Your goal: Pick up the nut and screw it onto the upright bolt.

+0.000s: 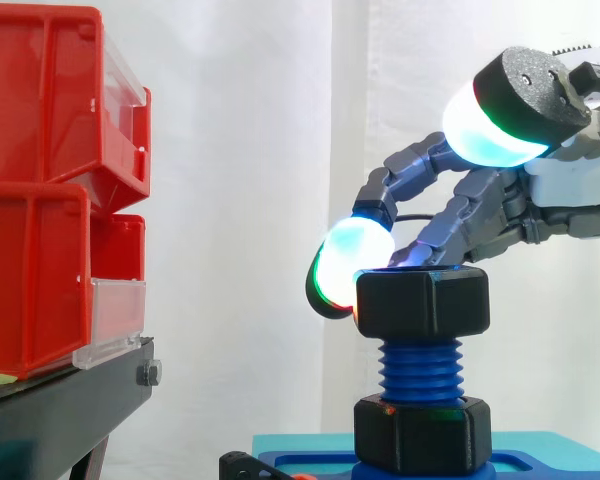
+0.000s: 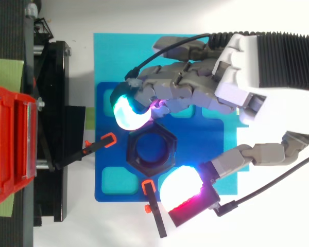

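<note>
Noted red bins (image 1: 40, 180) on black stand (image 1: 60, 410) at left, well apart from the work. Found blue base plate (image 2: 113, 175) carrying an upright blue bolt (image 1: 421, 368), with a black lower nut (image 1: 423, 432) down at its foot. Found the hand (image 2: 221, 87) reaching in from the right, fingers curled over the nut (image 1: 422, 302). Placed that nut on the bolt's top end, with bare thread below it. Saw one glowing fingertip pad (image 1: 345, 262) pressed to the nut's far-left flank and the thumb pad (image 1: 495, 125) lifted clear on the near side.

Judged as mid-screwing: a partial hold, no true pinch.

To do well:
- Bring thumb onto the opposite flat before turning.
- Keep nut level to avoid cross-threading.
- Turn in short strokes and regrip between them.
- Press down only lightly.
</note>
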`<state>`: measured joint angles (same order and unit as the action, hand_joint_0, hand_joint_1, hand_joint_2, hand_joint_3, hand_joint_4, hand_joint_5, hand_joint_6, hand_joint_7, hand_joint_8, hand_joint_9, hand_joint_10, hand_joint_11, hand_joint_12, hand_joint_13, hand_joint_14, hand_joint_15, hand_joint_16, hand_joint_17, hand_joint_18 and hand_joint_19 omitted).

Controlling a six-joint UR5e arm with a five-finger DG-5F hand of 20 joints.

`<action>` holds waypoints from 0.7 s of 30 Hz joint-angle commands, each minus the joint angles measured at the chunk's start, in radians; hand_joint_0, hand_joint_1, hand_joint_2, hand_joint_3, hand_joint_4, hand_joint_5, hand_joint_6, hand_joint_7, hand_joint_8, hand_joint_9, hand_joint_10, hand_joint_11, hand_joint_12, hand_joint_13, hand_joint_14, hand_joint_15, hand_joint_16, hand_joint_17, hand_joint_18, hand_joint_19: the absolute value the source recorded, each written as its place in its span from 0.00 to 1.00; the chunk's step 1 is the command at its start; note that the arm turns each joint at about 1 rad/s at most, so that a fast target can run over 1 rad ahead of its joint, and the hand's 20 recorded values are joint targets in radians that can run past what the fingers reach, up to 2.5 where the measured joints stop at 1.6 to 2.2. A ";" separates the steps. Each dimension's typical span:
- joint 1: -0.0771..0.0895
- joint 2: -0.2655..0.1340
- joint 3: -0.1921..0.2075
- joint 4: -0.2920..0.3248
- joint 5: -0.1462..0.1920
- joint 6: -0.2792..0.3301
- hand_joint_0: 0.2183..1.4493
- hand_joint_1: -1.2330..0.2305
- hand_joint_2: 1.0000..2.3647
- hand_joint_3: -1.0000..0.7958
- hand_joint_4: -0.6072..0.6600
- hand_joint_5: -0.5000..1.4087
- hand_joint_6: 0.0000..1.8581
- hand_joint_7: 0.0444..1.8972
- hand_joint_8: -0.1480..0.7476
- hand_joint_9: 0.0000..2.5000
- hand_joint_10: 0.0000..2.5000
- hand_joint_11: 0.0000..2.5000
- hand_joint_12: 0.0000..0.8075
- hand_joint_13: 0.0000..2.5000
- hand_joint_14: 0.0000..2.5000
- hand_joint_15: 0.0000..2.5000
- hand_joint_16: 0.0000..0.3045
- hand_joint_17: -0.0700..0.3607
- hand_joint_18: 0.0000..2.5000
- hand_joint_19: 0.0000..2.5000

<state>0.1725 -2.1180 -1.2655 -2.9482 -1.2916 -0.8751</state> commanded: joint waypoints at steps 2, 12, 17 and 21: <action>0.002 0.000 0.000 -0.006 -0.002 -0.001 0.19 0.53 0.00 0.28 0.70 0.21 0.27 0.43 0.52 0.39 0.00 0.06 0.46 0.24 0.00 0.01 0.15 0.40 0.11 0.01; 0.005 0.001 0.000 -0.006 -0.008 -0.001 0.20 0.53 0.00 0.28 0.70 0.24 0.27 0.50 0.51 0.46 0.00 0.07 0.44 0.28 0.00 0.02 0.14 0.38 0.14 0.02; 0.005 0.000 0.000 -0.005 -0.011 -0.001 0.21 0.53 0.00 0.28 0.68 0.26 0.27 0.54 0.50 0.50 0.00 0.08 0.43 0.30 0.00 0.02 0.13 0.37 0.16 0.02; 0.004 0.000 0.000 -0.005 -0.015 -0.001 0.21 0.53 0.00 0.28 0.67 0.26 0.27 0.56 0.50 0.51 0.00 0.08 0.42 0.32 0.00 0.03 0.13 0.37 0.16 0.02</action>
<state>0.1776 -2.1179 -1.2655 -2.9534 -1.3038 -0.8759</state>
